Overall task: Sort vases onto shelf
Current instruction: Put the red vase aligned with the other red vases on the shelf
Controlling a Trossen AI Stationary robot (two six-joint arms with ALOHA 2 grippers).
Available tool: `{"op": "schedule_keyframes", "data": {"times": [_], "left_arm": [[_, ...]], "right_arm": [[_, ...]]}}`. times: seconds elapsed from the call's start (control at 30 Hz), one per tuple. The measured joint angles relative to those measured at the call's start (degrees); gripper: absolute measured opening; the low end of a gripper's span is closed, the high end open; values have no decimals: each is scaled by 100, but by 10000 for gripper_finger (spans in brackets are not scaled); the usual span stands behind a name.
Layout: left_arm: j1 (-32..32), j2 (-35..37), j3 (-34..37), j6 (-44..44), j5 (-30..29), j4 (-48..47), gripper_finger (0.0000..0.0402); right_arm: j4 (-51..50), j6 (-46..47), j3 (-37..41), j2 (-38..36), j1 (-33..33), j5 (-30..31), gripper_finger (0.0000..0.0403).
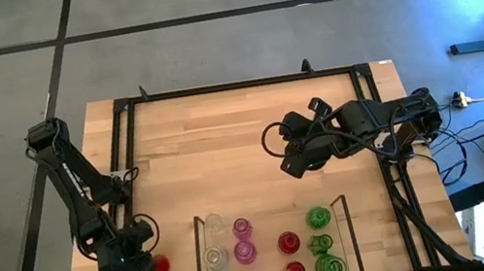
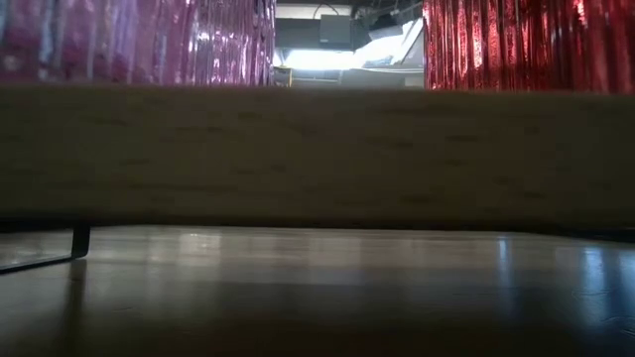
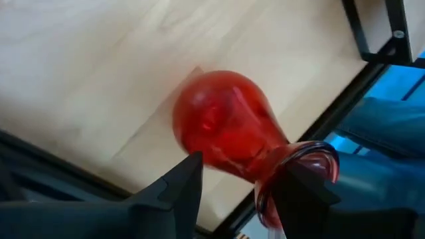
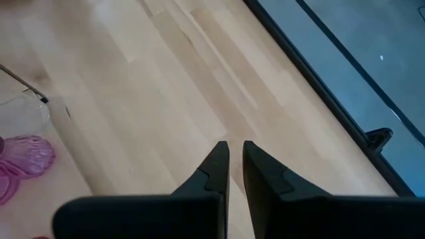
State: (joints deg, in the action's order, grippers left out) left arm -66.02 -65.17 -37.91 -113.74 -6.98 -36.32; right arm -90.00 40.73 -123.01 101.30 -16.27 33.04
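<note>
A red vase [image 1: 157, 266] with a round body [image 3: 216, 123] and a flared rim [image 3: 319, 162] is near the table's left near corner, left of the shelf [image 1: 200, 257]. My left gripper [image 3: 242, 182] has its fingers on either side of the vase's neck. The shelf holds columns of clear [image 1: 216, 256], pink [image 1: 245, 250], red [image 1: 288, 243] and green [image 1: 322, 240] vases. My right gripper [image 4: 236, 156] is shut on nothing over bare wood beyond the shelf [image 1: 294, 161]. The low view shows mostly the table's wooden edge, with blurred pink [image 2: 139, 40] and red [image 2: 526, 45] glass above it. My left gripper is part open around the red vase's neck [image 3: 262, 166], just below the flared rim, not yet gripping it. The fingers [image 3: 182, 186] come slanting down from the table's left side. The body points away from the wrist. Whether its base rests on the table I cannot tell.
The black frame rail [image 3: 372, 30] runs close beside the red vase along the table's left edge. Bare wood [image 1: 226, 158] spreads across the table's far half. In the right wrist view a pink vase [image 4: 23, 156] and a clear one [image 4: 20, 116] show at the side.
</note>
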Motion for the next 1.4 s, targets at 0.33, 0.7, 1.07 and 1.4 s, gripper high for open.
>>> {"op": "schedule_keyframes", "data": {"times": [0.33, 0.7, 1.07, 1.4], "left_arm": [[-1, 59, 160, -20, 20, 289, 44], [401, 1295, -1006, 209, -921, -3071, 27], [2888, 1722, -2779, 3276, -2038, -4230, 24], [5878, -131, -4078, 7649, 132, -1914, 23]], "right_arm": [[0, 90, -1, 0, 2, 37, 28], [0, 98, -1, 0, 4, 12, 28], [-1, 101, -1, 0, 15, -27, 28], [0, 191, -3, 0, 17, -385, 28]]}}
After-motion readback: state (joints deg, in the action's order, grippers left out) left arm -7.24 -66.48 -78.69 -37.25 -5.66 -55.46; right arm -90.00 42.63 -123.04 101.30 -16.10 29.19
